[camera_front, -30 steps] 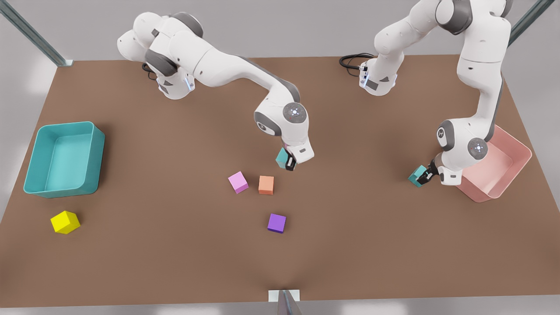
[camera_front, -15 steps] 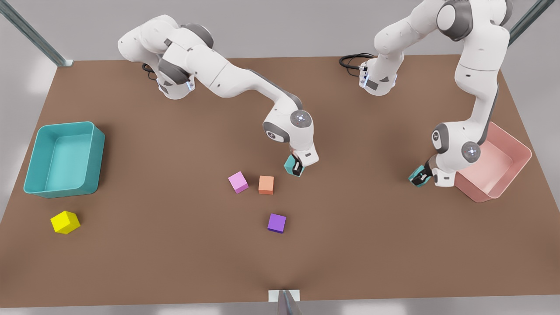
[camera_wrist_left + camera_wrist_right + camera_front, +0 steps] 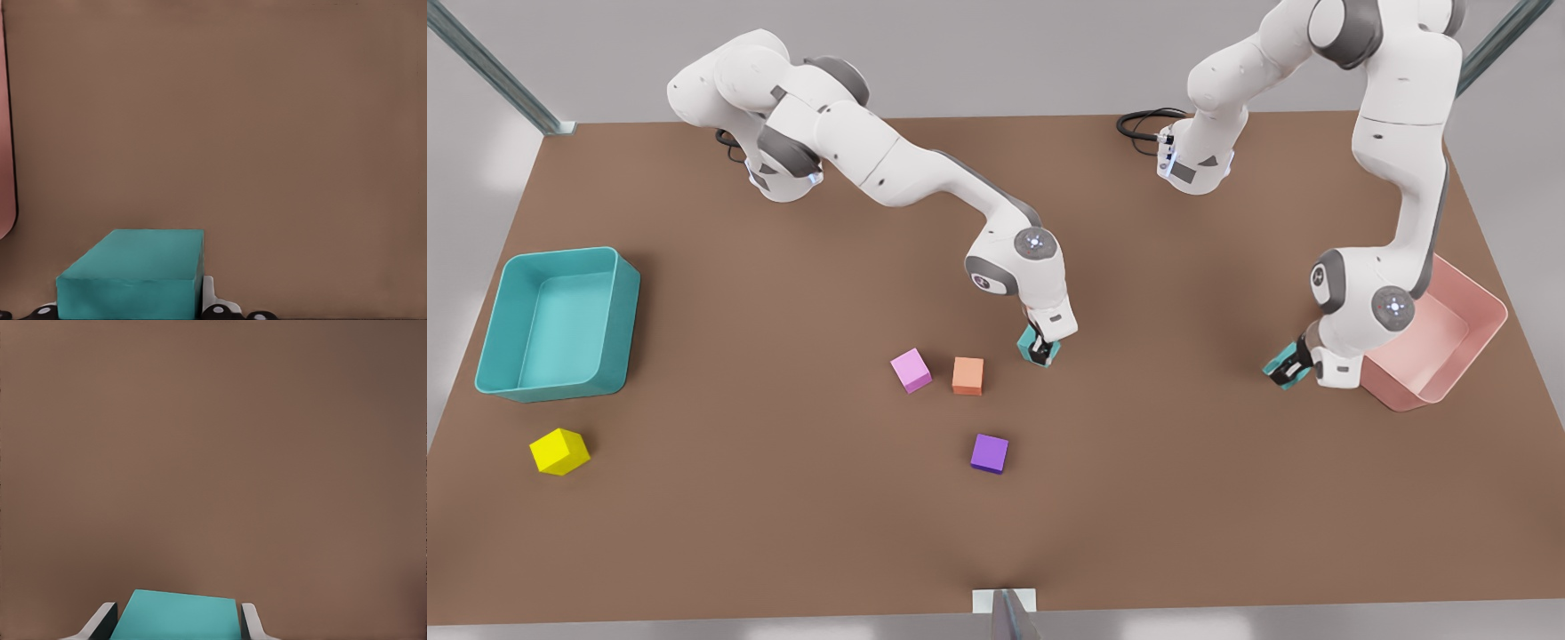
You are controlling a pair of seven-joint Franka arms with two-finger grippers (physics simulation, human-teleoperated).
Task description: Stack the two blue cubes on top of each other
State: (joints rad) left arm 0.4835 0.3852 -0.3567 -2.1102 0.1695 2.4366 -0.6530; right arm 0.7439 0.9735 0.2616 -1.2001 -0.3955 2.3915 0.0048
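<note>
— Where's the left tool (image 3: 1288,367) right now?

— Low over the desk (image 3: 1192,498), right beside the pink bin (image 3: 1449,356) at the edge on the front view's right. It's clamped on one teal cube (image 3: 1280,363). From its wrist camera that cube (image 3: 133,277) sits between the fingers (image 3: 217,308), with the pink bin's wall (image 3: 7,167) close at hand.

— And the right tool (image 3: 1040,349)?

— Down near the middle of the desk, fingers pressed on both sides of the other teal cube (image 3: 1040,345). Its own camera shows the cube (image 3: 177,617) gripped between two pale fingers (image 3: 252,620), bare brown desk beyond.

— So the cubes are well apart?

— Well apart, each in its own tool, neither on top of the other.

— What else is lying about?

— An orange cube (image 3: 967,375) and a pink cube (image 3: 911,370) near the right tool, toward the edge on the front view's left; a purple cube (image 3: 989,453) closer to the near edge. A yellow cube (image 3: 559,451) toward the near corner on the front view's left, with the teal bin (image 3: 618,311) just behind it.
</note>
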